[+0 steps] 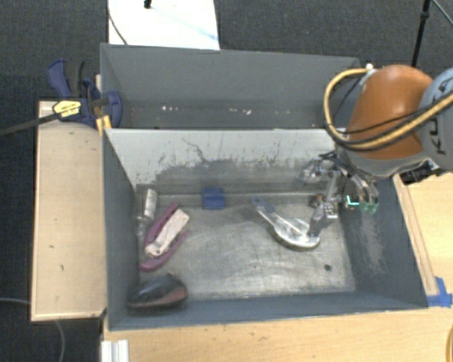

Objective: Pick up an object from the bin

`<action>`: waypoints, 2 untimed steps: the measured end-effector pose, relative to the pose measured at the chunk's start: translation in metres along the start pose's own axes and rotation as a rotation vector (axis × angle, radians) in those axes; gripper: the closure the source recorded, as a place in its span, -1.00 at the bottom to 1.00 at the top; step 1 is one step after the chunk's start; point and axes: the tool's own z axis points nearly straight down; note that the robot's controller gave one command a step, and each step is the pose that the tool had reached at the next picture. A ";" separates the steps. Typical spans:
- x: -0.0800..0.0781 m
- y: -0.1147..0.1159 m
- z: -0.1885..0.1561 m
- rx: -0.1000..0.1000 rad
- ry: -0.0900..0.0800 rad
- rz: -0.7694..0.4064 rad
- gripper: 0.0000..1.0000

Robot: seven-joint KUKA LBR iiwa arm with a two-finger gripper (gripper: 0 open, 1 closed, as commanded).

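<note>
So the pincer (321,219) is down inside the bin (234,270), over at the 3 o'clock side of the floor. It hangs off the arm's orange cover (385,104), which has a couple of cables (327,108) looped round it. Right under the pincer is a shiny metal spoon (291,232), lying flat on the bin floor with its handle running off toward 10 o'clock. The pincer's tip comes down at the 3 o'clock edge of the spoon's bowl, or near enough. Honestly I can't tell whether the pincer is released or clenched, or whether it's got any of the spoon in it. Everything else sits well apart from it. There's a small blue block (213,197) by the back wall at roughly 11 o'clock and a clear tube (147,206) against the left wall at 9 o'clock. Just beside the tube is a tilted pink and purple thing (164,236), and a dark oval lump (157,291) sits in the corner at 7 o'clock.
</note>
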 end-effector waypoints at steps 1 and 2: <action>0.043 0.012 0.078 -0.001 0.000 -0.139 -1.00; 0.041 0.011 0.075 0.001 -0.008 -0.140 1.00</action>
